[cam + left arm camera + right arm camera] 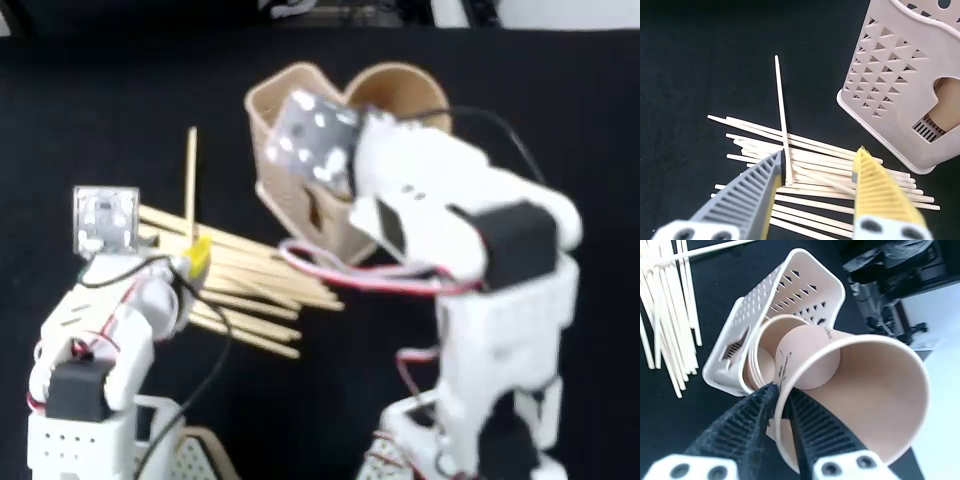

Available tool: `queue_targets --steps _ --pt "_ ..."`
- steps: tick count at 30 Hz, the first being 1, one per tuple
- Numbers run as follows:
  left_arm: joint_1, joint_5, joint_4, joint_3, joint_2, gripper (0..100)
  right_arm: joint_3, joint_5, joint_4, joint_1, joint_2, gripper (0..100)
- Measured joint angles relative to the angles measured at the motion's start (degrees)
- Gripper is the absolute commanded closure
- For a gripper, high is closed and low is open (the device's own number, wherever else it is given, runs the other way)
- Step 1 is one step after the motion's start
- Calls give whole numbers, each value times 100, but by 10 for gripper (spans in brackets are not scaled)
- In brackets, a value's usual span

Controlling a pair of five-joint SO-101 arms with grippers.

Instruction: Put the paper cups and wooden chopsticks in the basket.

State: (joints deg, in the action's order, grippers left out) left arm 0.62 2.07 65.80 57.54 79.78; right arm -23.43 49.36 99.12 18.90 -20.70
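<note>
The tilted beige perforated plastic basket [790,285] holds nested tan paper cups [762,357], the right gripper [781,390] pinching one more paper cup [875,390] by its rim at the basket's mouth, the left gripper [820,160] spread wide over loose wooden chopsticks [815,172] nearby.

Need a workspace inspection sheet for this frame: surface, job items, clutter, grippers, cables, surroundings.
Surface: black table.
Job's things: basket holds stacked cups. One more paper cup is held with its base pointing into the basket's mouth. Chopsticks are piled on the table beside the basket, with a single chopstick lying across them.
Clutter: pale perforated piece at the table's near edge.
Grippers: left gripper open over the pile; right gripper shut on the paper cup's rim.
Cables: red and white wires loop off the right arm near the chopsticks; black cable on the left arm.
Surroundings: dark equipment beyond the table.
</note>
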Motion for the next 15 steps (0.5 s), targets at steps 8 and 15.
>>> queue_targets --steps 8,15 --pt "0 0 0 9 0 770 -97 -413 0 35 879 987" --pt "0 0 -167 185 -26 770 -105 -536 0 53 1160 987"
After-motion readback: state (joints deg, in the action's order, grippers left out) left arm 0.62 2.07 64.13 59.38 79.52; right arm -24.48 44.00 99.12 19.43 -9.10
